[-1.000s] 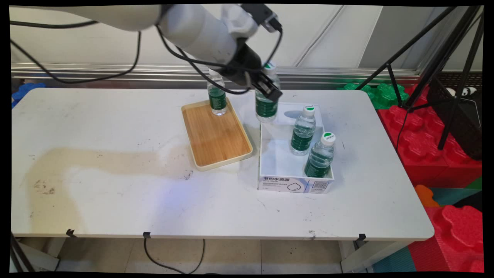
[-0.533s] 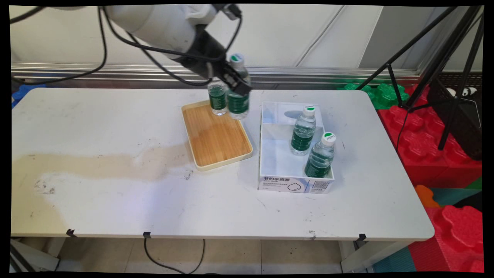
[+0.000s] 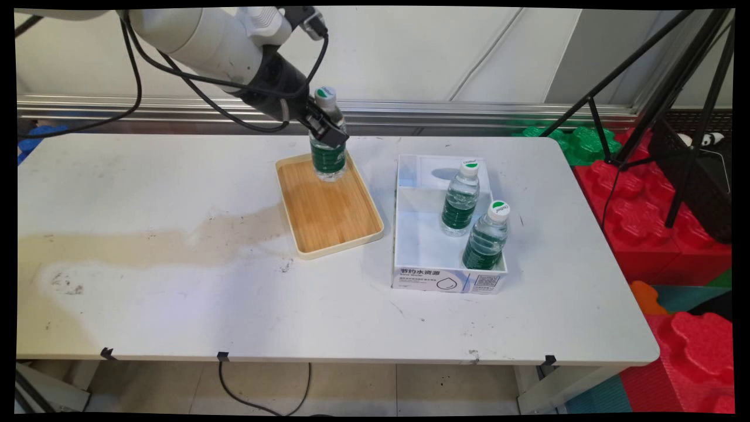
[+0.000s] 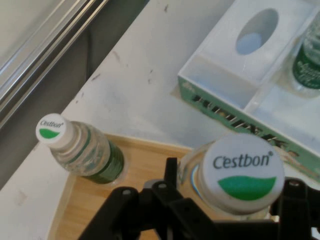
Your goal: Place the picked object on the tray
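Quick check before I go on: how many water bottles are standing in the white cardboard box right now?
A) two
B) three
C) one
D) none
A: two water bottles stand in the white cardboard box; a third bottle is clamped in the gripper over the wooden tray, where the hand view shows a fourth standing.

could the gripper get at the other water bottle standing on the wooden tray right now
Probably not: the black two-finger gripper is shut on a clear green-labelled water bottle, so its fingers are occupied.
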`<state>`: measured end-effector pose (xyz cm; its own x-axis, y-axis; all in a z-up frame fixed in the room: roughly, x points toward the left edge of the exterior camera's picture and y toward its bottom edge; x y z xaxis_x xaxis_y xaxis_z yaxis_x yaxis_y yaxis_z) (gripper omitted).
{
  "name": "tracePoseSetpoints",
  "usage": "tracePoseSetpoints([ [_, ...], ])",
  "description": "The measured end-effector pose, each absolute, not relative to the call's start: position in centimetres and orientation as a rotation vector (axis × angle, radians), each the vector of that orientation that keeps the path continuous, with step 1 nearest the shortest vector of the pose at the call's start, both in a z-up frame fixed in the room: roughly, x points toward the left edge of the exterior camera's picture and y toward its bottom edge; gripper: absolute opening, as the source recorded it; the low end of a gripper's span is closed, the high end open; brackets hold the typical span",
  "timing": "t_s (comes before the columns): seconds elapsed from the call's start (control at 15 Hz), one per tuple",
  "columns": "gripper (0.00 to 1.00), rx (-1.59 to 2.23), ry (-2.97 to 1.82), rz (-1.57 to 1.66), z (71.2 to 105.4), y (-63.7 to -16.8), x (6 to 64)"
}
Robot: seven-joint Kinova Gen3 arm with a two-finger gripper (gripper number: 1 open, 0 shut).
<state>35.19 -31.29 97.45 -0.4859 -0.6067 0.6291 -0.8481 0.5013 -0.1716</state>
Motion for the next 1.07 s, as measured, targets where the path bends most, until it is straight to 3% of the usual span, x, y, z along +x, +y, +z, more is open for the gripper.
tracePoseSetpoints([
  [1.07, 0.0, 1.217, -2.278, 0.561, 88.9, -38.5, 34.8],
])
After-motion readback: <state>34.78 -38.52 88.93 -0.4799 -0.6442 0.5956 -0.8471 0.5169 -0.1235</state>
